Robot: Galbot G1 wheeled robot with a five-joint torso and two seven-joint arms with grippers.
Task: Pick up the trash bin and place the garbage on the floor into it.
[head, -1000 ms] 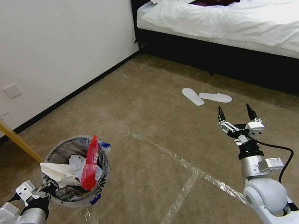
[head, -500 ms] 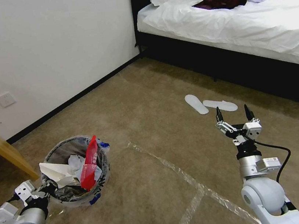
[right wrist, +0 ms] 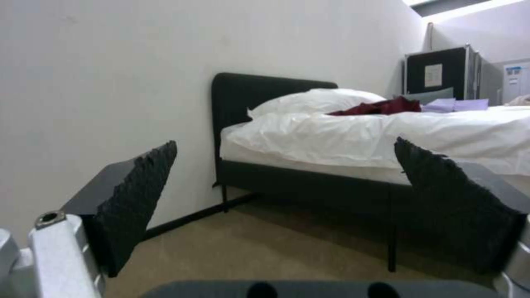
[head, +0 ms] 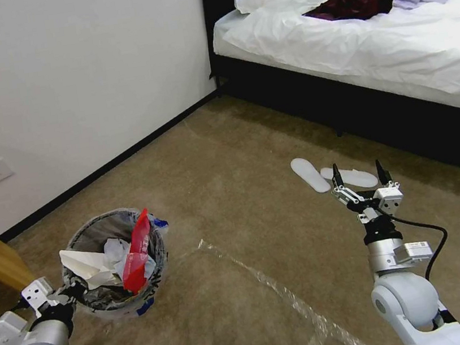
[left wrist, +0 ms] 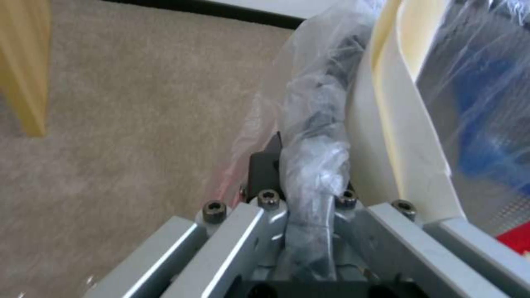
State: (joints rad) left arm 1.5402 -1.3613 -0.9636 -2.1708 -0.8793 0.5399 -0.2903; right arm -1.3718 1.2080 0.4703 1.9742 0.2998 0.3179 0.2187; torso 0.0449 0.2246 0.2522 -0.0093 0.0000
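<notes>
The left gripper (head: 70,287) pinches the near rim of the trash bin (head: 115,262), its fingers pressed on the bag-wrapped wire edge (left wrist: 314,165), and holds the bin at the robot's left over the floor (head: 246,284). Inside the bin sit garbage pieces: crumpled white paper (head: 86,265) and a tall red wrapper (head: 137,254) that pokes above the rim. The risk, as it looks: the hold is on one edge only, through slippery plastic, so the bin could tilt or slide free, and the upright wrapper could tip out as the robot moves. On the right, the right gripper (head: 361,178) hangs empty above the carpet, fingers spread wide, just short of two white slippers (head: 327,173). Compared with the earlier frames, the whole scene has drawn nearer as the robot drives forward; the bin and both arms keep their places relative to the robot.
</notes>
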